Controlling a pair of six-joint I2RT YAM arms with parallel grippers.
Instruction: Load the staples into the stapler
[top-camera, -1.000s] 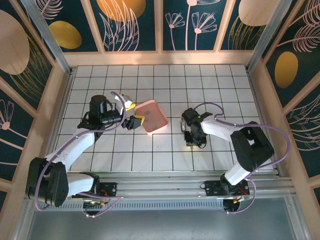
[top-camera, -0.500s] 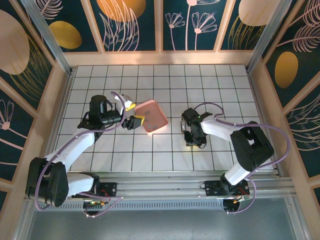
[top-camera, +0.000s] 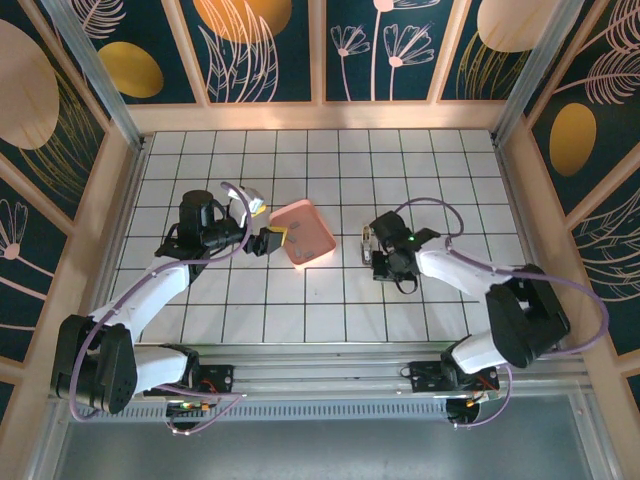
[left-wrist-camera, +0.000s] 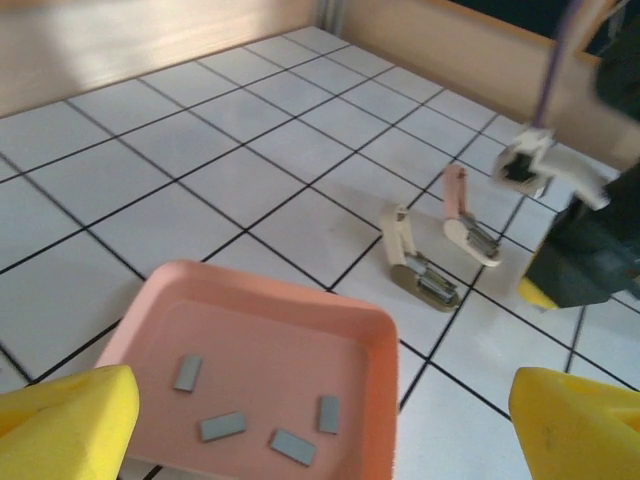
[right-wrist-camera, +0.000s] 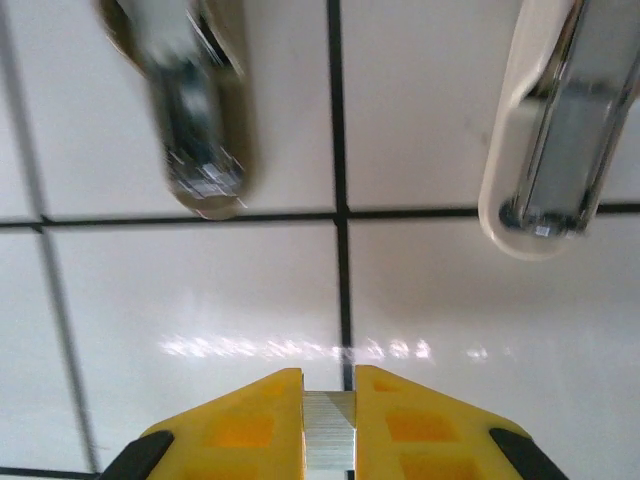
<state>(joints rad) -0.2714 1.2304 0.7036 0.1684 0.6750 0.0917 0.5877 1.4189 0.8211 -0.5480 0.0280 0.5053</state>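
Observation:
Two staplers lie hinged open on the white tiles just beyond the pink tray (left-wrist-camera: 380, 345); they are small whitish objects (top-camera: 367, 243) in the top view. Several grey staples (left-wrist-camera: 222, 426) lie loose in the tray. My left gripper (left-wrist-camera: 320, 440) hangs open over the tray's near side, its yellow fingers (left-wrist-camera: 70, 420) wide apart, holding nothing. My right gripper (right-wrist-camera: 329, 385) is shut on a ribbed silvery staple strip (right-wrist-camera: 329, 440), low over the tiles just short of the two staplers' blurred bases, one olive-brown and one whitish. In the top view the right gripper (top-camera: 382, 262) sits right of the staplers.
The tiled floor is ringed by wooden walls (top-camera: 320, 115) with metal posts. The pink tray (top-camera: 305, 232) sits between the two arms, tilted against the left gripper (top-camera: 270, 226).
The right arm has swung its elbow to the right and moved the gripper slightly forward, uncovering the staplers in the top view. The left arm has barely moved.

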